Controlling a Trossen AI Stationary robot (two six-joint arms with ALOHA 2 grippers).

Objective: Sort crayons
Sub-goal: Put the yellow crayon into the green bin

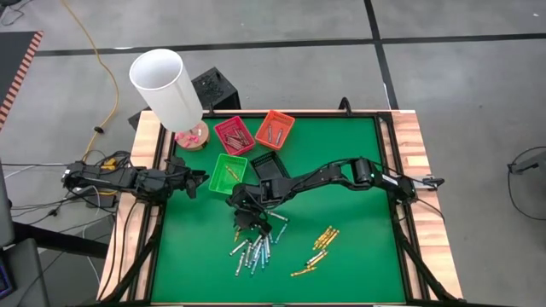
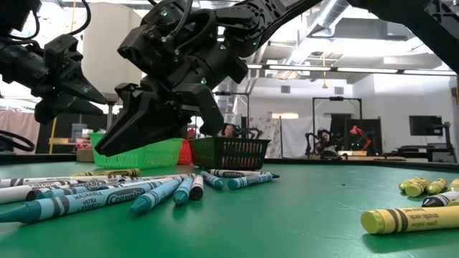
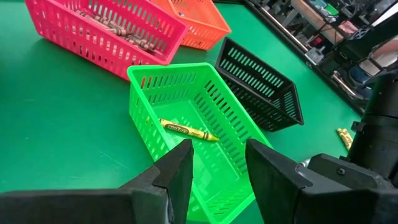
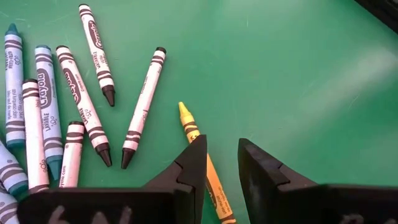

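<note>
Right end effector (image 4: 217, 163) hovered open, empty, over yellow crayon (image 4: 200, 155) on tabletop (image 4: 298, 74), beside white and blue crayons (image 4: 46, 112). Risk: fingers straddling poorly, crayon rolling away or neighbour nudged. Left end effector (image 3: 217, 171) open, empty beside green tray (image 3: 186, 99).

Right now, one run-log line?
right gripper: open, over yellow crayon | left gripper: open, beside green tray | sorting unfinished

Colours on my green worktop (image 1: 358, 196)

My grippers are black; the trays are pink (image 3: 93, 34), orange (image 3: 199, 22), bright green (image 3: 186, 118) and black (image 3: 261, 87). White, black-banded crayons (image 4: 143, 99), teal crayons (image 4: 12, 81), yellow crayons (image 1: 320, 247).
</note>
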